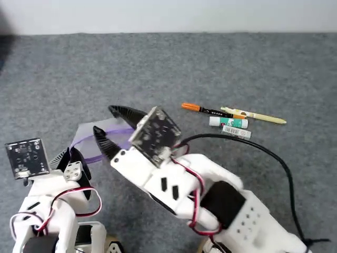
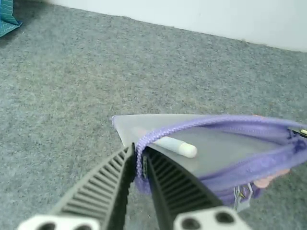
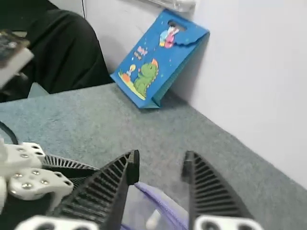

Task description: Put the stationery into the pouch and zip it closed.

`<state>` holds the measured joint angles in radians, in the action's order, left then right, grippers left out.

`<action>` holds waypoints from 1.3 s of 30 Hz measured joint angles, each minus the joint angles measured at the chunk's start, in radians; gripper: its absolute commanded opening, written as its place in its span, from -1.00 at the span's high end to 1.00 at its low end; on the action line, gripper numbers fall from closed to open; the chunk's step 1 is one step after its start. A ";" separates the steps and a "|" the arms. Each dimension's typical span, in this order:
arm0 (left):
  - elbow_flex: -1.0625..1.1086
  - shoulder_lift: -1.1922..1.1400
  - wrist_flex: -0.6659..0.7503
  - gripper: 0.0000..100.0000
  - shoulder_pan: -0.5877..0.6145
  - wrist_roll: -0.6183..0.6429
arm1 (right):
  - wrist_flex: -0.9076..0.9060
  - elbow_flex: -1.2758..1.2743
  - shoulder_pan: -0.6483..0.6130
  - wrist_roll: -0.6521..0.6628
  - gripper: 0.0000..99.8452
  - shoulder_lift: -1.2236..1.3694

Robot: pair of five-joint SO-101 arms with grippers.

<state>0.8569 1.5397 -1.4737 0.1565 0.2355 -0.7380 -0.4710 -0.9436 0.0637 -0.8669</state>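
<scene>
Pen (image 2: pixel 175 146) in pouch (image 2: pixel 220 149), other stationery (image 1: pixel 231 119) to right

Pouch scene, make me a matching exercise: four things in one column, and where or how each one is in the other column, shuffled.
1 left gripper
2 right gripper
3 white marker
4 orange-capped pen

A on the carpet, outside the pouch
B open, over the pouch
C inside the pouch
D shut on the pouch's zip edge

Pairs: 1-D, 2-B, 3-C, 4-A
</scene>
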 measured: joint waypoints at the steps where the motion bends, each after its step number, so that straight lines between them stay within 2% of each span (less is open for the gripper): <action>1: 0.000 0.000 0.000 0.98 0.000 0.000 | -0.028 0.006 0.021 -0.017 0.93 -0.008; 6: 0.000 0.000 0.000 0.98 0.000 0.000 | -0.224 0.017 0.224 -0.112 0.98 -0.011; 11: 0.000 0.000 0.000 0.98 0.000 0.000 | -0.419 0.028 0.431 -0.120 0.98 0.060; 18: 0.000 0.000 0.000 0.98 0.000 0.000 | -0.542 0.028 0.649 0.034 0.97 0.279; 22: 0.002 0.000 0.000 0.98 0.000 0.000 | -0.548 0.028 0.775 0.118 0.93 0.440; 28: 0.043 0.002 0.000 0.98 0.000 0.000 | -0.509 0.028 0.890 0.256 0.60 0.661; 31: 0.043 0.002 0.000 0.98 0.000 0.000 | -0.430 0.028 0.928 0.328 0.61 0.729; 39: 0.043 0.002 0.000 0.98 0.000 0.000 | -0.215 0.028 0.928 0.465 0.62 0.862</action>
<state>0.8999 1.5413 -1.4737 0.1565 0.2355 -0.9528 -0.4434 -0.0153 0.5286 -0.0046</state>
